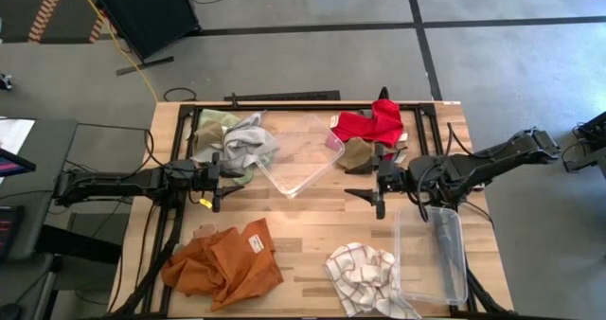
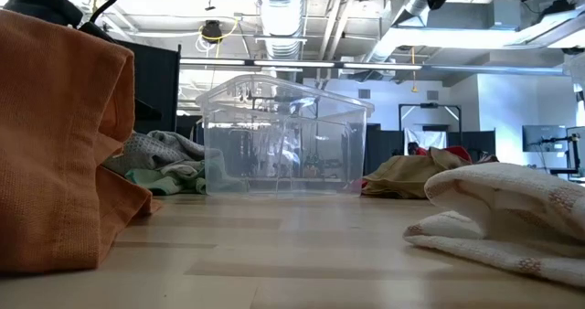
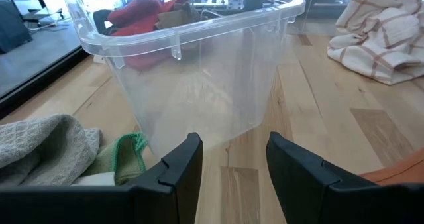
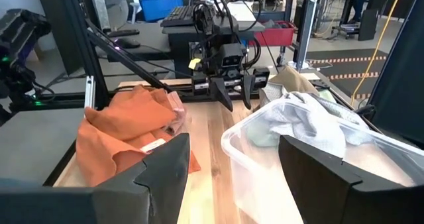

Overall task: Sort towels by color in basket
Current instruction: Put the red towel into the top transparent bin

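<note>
Far left of the table, near the front edge: rust-orange towel [image 1: 223,263] in a crumpled heap, filling the left side of the low view [image 2: 64,135]. Just above it in the high view, left gripper [image 1: 217,180] hovering over bare wood, fingers [image 3: 182,171] spread with nothing between them, pointed toward the clear basket [image 1: 301,154]. At the back left, grey towel [image 1: 250,145] bunched on the tabletop with the pale green towel [image 1: 210,127] beside and partly under it, both touching or nearly touching the basket's left wall; exact contact hard to tell. Mid-table, the clear basket standing upright [image 2: 283,135], apparently empty seen from above. Right of the basket at the back, red towel [image 1: 371,124] piled on the table, with the tan-brown towel [image 1: 358,155] just in front of it, touching. Below those, right gripper [image 1: 376,186] held over the wood, facing the left arm, fingers [image 4: 162,174] apart and gripping nothing. Toward the front, right of centre, white checked towel [image 1: 365,275] lying folded on itself, close to the low camera [image 2: 512,213]. Furthest right, a second clear container [image 1: 432,254] lying beside the checked towel, partly under the right arm.
</note>
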